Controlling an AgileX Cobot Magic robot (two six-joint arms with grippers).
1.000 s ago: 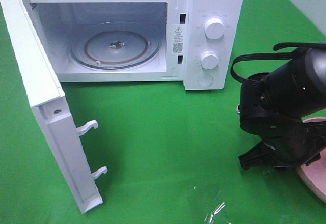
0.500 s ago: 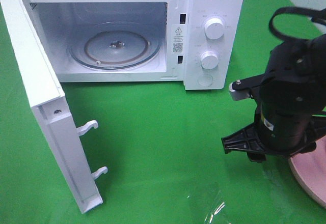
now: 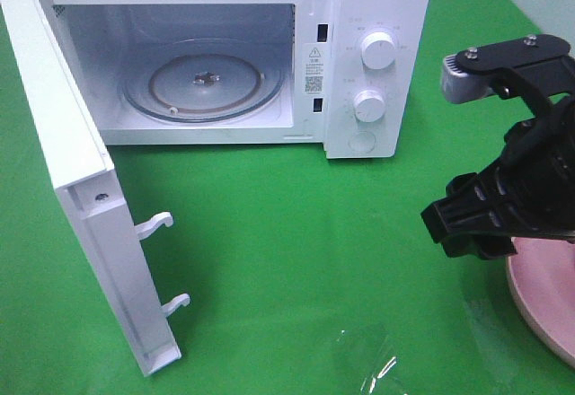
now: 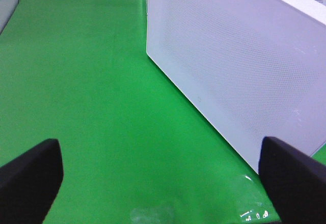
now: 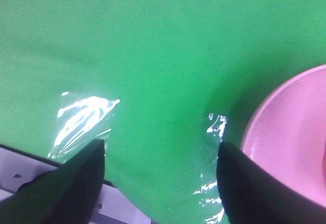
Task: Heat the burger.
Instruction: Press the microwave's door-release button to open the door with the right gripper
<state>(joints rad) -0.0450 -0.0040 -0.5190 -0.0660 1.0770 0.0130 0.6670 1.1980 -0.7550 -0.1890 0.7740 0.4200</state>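
A white box-shaped microwave oven stands on the green cloth-covered table toward 11 o'clock in the high view, its white hinged door swung fully open toward 8 o'clock, with two white hook latches on the door's free edge. Inside, the round clear glass turntable lies flat on the cavity floor with nothing on it. Two white round control knobs sit one above the other on the panel at the oven's right side. At 3 o'clock the black right gripper hangs above the cloth just beside the pink round plate, which is cut off by the frame at 4 o'clock; the arm covers part of the plate's rim in the high view. In the right wrist view its two black fingers stand clearly apart with only green cloth and a glossy wrinkle of clear film between them, gripping nothing, and the plate's rim lies to one side of the far finger. The left gripper is out of the high view; its own camera shows its two black fingers spread wide, empty, over the cloth, near the perforated white outer face of the oven door. The burger cannot be seen clearly in any view, so its place cannot be told.
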